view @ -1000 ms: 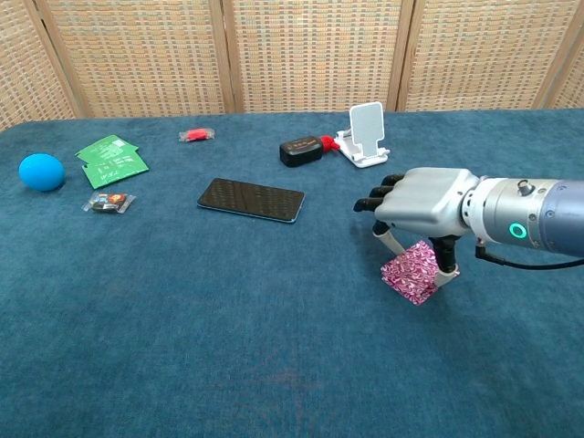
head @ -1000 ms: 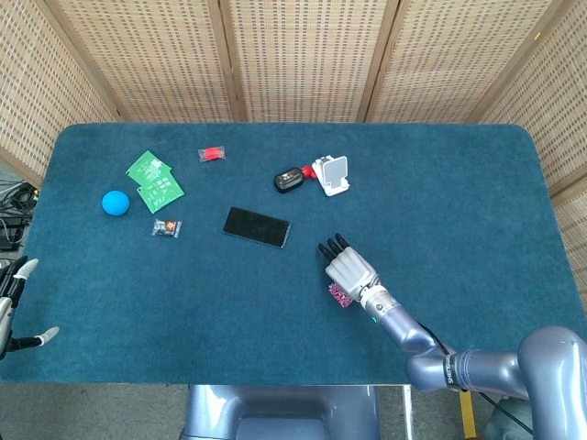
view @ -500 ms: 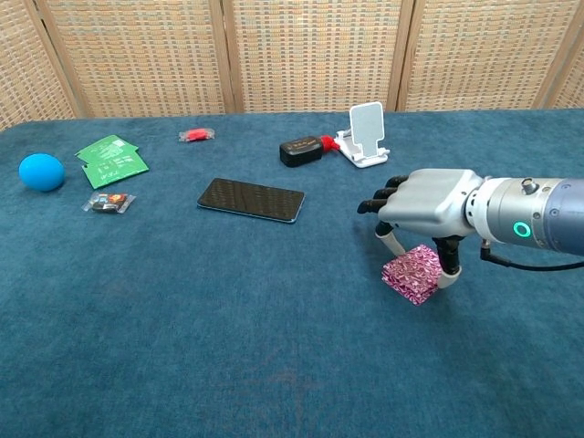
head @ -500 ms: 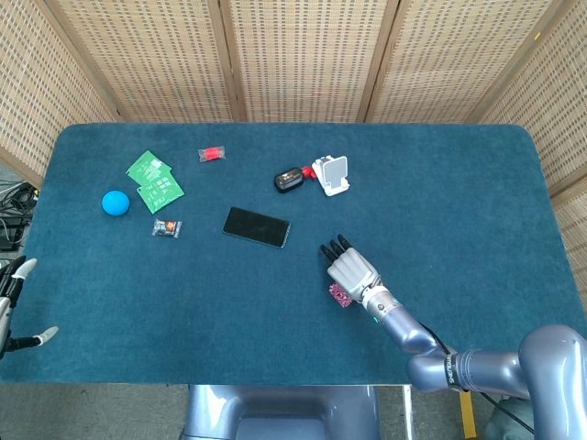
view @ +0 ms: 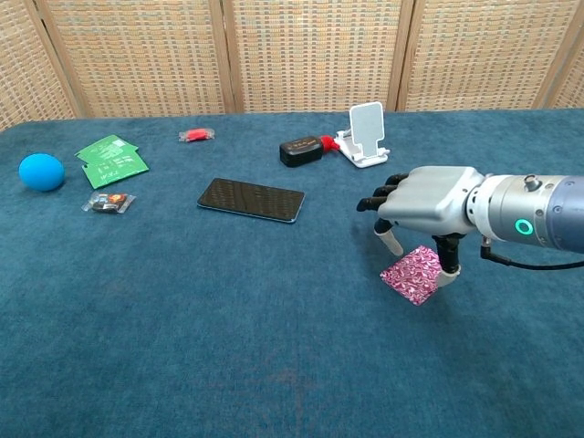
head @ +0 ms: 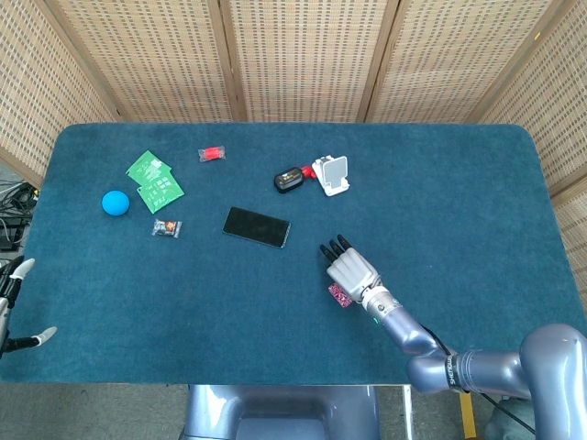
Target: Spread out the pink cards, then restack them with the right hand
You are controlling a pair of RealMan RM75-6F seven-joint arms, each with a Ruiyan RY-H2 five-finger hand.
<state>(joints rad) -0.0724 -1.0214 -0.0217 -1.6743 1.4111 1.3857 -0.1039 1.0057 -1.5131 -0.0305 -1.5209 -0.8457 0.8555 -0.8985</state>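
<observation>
The pink cards [view: 415, 273] lie as a small patterned stack, nearly flat on the blue table [view: 274, 347], right of centre; in the head view the cards [head: 339, 295] peek out from under the hand. My right hand [view: 424, 201] hovers palm down directly over them. One finger [view: 391, 240] is just off the stack's left side and the thumb [view: 449, 262] touches the right corner. The other fingers stretch forward, apart. From above, the right hand [head: 351, 269] covers most of the stack. My left hand [head: 11, 307] hangs off the table's left edge, fingers spread, holding nothing.
A black phone [view: 250, 199] lies left of the hand. Behind it stand a white phone stand [view: 365, 134] and a black case [view: 300, 151]. Far left are a blue ball [view: 41, 172], green cards [view: 111, 159], a wrapped sweet [view: 109, 203] and a red packet [view: 196, 135].
The pink stack went from tilted up between thumb and finger to lying nearly flat on the table. The right hand stayed in place, and one finger came off the cards.
</observation>
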